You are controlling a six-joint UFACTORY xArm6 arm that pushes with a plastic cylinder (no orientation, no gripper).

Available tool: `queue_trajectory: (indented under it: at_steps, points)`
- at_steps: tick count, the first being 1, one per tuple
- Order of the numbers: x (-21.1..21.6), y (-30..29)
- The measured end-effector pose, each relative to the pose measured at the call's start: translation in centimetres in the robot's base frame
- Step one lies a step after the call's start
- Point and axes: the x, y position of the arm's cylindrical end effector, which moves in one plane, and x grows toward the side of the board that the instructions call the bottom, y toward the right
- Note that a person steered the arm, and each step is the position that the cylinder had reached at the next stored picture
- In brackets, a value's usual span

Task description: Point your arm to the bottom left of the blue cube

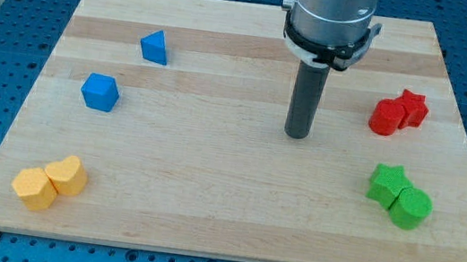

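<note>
Wooden table (205,209) is holding scattered blocks; my tip (295,136), no hand fitted, is standing mid-table, far right of the blue cube (99,92). Overshooting leftward risks nudging it.

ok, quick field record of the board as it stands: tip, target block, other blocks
tip: my tip rests on the board, centre-right, touching no block
target: blue cube, at the view's left, far from the tip
other blue: blue triangular block, up and right of the cube
yellow: two yellow blocks, touching, bottom left
red: two red blocks, touching, right
green: two green blocks, touching, lower right
task state: tip not yet at the cube's bottom left
</note>
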Motion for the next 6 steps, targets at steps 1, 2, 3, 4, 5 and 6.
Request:
queue_trajectory:
  at_steps: [1, 2, 3, 4, 5, 6]
  points:
    - [0.0, -0.4]
    - [0.9, -5.2]
    - [1.1, -10.1]
    - [1.2, -13.1]
    - [1.6, -17.2]
    - [1.6, -25.2]
